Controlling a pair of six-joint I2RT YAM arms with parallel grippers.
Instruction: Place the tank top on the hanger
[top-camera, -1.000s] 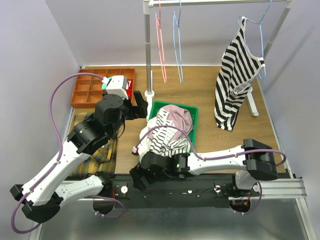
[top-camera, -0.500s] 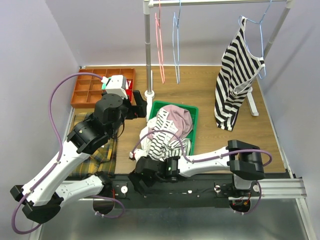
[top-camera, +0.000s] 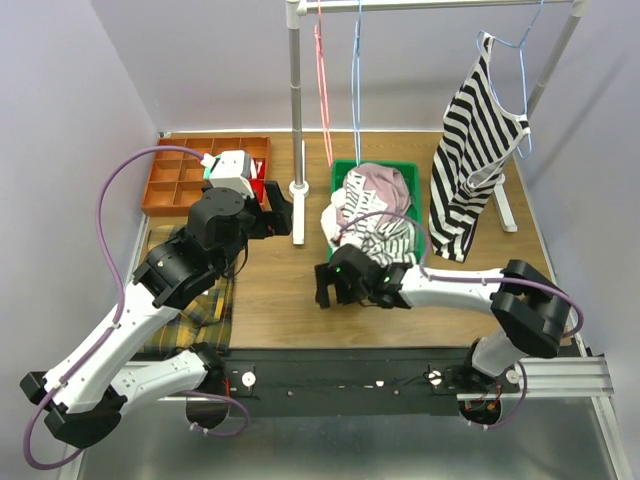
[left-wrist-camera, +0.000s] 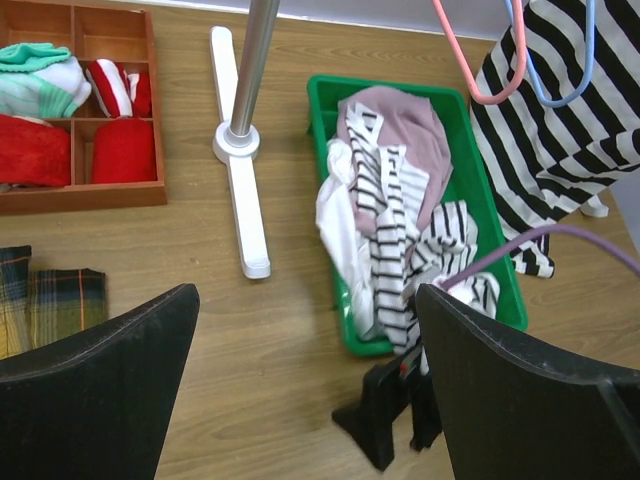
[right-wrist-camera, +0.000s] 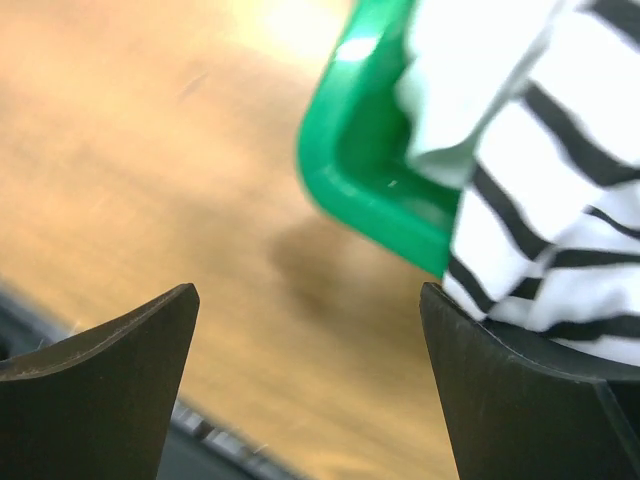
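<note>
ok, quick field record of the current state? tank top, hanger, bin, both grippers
tank top: crumpled in the green bin with a pink garment, spilling over the near rim
hanger: light blue, bare, on the rail beside a pink-red hanger
left gripper: open, empty, raised above the table
right gripper: open, empty, low by the bin's near corner
task status: tank top not gripped, not on hanger
</note>
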